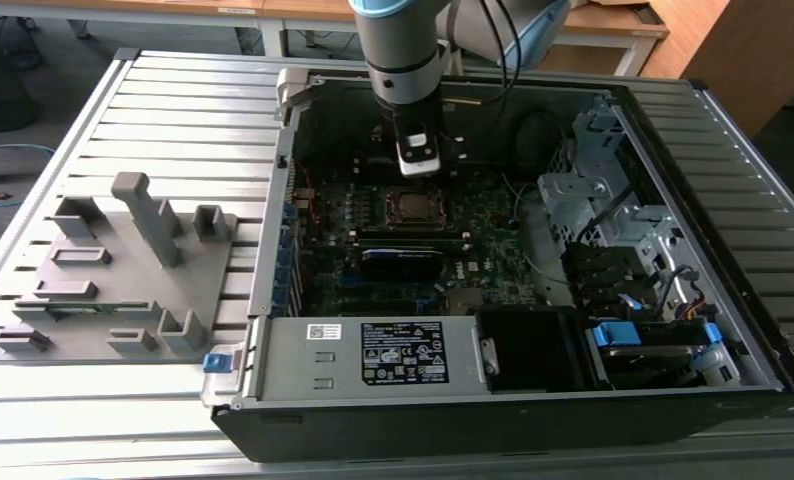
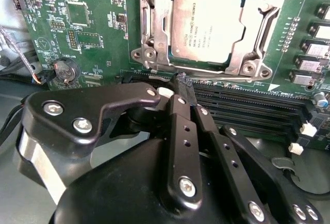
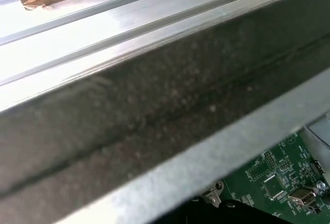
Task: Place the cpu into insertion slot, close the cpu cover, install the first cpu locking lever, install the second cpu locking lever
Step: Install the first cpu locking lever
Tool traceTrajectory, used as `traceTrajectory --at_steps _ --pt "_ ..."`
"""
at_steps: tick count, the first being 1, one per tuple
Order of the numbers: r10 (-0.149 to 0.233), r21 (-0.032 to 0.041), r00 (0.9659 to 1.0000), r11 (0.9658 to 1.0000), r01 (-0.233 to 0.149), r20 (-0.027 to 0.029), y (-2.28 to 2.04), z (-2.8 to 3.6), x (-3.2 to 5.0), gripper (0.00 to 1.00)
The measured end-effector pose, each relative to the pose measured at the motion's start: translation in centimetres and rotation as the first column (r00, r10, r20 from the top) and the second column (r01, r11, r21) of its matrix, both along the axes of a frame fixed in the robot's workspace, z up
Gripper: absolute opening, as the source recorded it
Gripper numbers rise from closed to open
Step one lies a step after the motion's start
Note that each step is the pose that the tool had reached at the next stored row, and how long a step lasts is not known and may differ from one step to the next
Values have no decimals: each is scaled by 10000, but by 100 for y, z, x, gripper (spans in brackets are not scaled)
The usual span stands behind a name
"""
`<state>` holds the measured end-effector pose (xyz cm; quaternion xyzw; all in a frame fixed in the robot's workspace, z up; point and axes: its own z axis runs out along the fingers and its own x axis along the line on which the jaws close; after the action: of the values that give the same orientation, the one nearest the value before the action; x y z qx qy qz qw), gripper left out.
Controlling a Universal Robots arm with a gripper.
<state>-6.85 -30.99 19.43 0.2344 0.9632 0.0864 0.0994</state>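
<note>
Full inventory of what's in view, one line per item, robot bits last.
table: 1, silver, slatted, under everything
computer case: 1, black and silver, open, on the table
fixture tray: 1, grey, at the exterior view's left of the case
motherboard: 1, green, on the case floor
cpu: 1, grey metal top, mid-motherboard
cpu cover: 1, silver frame, lying flat around the cpu
memory slots: several, black, long, beside the cpu
coin cell: 1, dark, on the motherboard
power supply box: 1, silver, white label, case's near edge
arm: 1, grey, reaching into the case
gripper: 1, black, shut, empty, near the cpu
</note>
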Motion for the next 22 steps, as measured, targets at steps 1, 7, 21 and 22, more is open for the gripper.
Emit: traceTrajectory --at_steps 1,7,21,22 --pt "-12 0 10000 10000 12 0 2 0 0 11" --pt "-95 1 10000 10000 95 7 15 -2 0 11" --pt "-178 -18 9998 9998 178 90 16 -23 0 11" --pt "-178 -17 9998 9998 178 92 16 -11 0 11"
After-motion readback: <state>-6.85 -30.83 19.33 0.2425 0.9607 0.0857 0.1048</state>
